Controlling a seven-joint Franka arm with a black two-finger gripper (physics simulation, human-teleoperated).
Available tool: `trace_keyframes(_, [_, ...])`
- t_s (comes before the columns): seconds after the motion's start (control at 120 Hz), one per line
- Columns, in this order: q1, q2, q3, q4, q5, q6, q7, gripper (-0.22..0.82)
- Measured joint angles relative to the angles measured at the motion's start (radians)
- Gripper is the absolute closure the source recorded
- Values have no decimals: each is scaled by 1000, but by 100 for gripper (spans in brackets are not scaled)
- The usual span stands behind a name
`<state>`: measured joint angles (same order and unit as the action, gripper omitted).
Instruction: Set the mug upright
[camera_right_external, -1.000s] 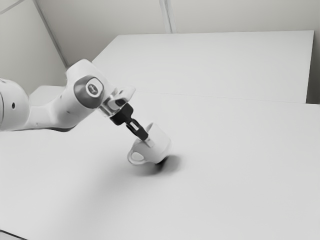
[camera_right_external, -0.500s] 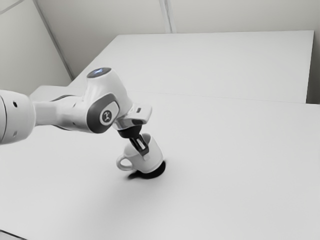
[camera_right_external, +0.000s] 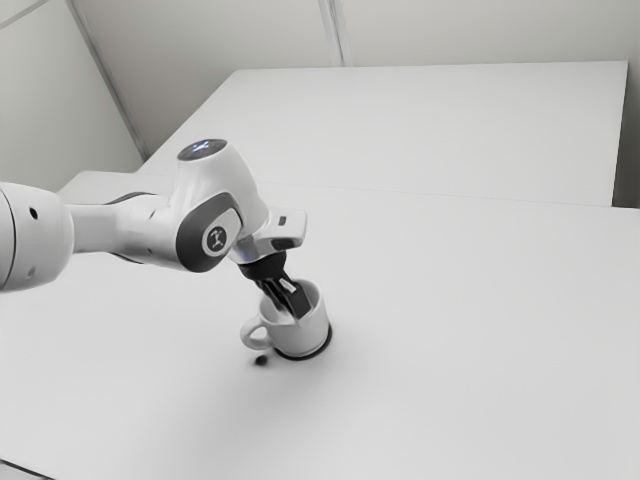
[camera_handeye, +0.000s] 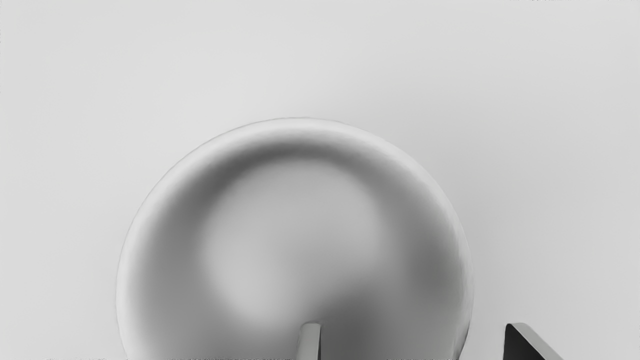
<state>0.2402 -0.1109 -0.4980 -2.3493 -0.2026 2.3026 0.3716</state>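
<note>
Mug (camera_right_external: 305, 337): upright on the counter (camera_right_external: 460, 350), base down and mouth up. In the frame half a second ago it leaned, mouth tipped toward the exterior view's left, with a broad dark shadow beneath its base; a second ago the lean was steeper. The shadow is now reduced to a thin dark line around the foot and a small dark spot (camera_right_external: 261, 360) below the handle (camera_right_external: 256, 334). The handle points to the exterior view's left, as it did in both earlier frames, and has moved slightly toward that view's right since the last one.

Gripper (camera_right_external: 289, 304): released, fingers spread. In the exterior view it stands at the mug's mouth, angled downward. The wrist view shows one finger (camera_handeye: 309, 342) within the circle of the mug's rim (camera_handeye: 300, 124) and the other finger (camera_handeye: 525, 342) outside it, with a visible gap to the wall. I am not grasping the mug. Half a second ago my fingers were close together at its wall; they now stand wider apart. My arm has shifted only slightly in the same interval.
</note>
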Motion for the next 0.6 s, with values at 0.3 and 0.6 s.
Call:
trace_keyframes(0.3, [36, -12, 0, 44, -1, -59, -107, 6])
trace_keyframes(0.6, [49, -5, 32, 303, 79, -267, -278, 1])
